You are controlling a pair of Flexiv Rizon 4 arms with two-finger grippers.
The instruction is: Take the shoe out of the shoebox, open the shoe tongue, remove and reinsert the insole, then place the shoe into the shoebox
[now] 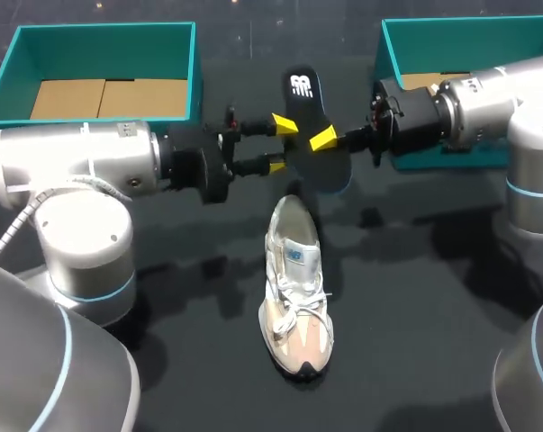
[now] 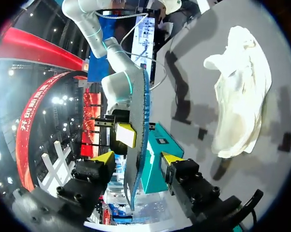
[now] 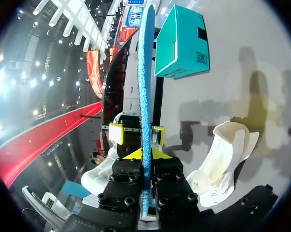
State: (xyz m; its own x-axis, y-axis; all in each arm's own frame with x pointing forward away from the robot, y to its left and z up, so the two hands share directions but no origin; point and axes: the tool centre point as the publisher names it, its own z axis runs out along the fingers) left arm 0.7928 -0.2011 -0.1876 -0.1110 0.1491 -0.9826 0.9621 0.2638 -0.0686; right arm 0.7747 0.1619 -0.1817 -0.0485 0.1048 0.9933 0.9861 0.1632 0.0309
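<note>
While the shoe (image 1: 294, 288) just lies on the dark table (image 1: 415, 342), laces up and toe pointing back at the robot, the black insole (image 1: 303, 99) is up in the air just behind its heel, lying flat between the two arms. The right gripper (image 1: 323, 142) has it: in the right wrist view the fingers (image 3: 131, 153) of that gripper (image 3: 145, 154) are pinched tight on both faces of the insole (image 3: 146, 72), whose blue edge runs straight out ahead. The left gripper (image 1: 280, 144) comes in from the other side with its yellow tips spread wide. In the left wrist view the insole (image 2: 138, 111) sits in the gap of that gripper (image 2: 138, 158), and as far as I can see neither finger touches it, so it's straddling rather than gripping. Both wrist views also catch the shoe (image 2: 242, 96) down on the table, off to the side (image 3: 222, 159). Two teal shoebox halves sit at the back, one at back left (image 1: 100, 49) and one at back right (image 1: 460, 40) behind the right arm. Can't tell which is the lid.
</note>
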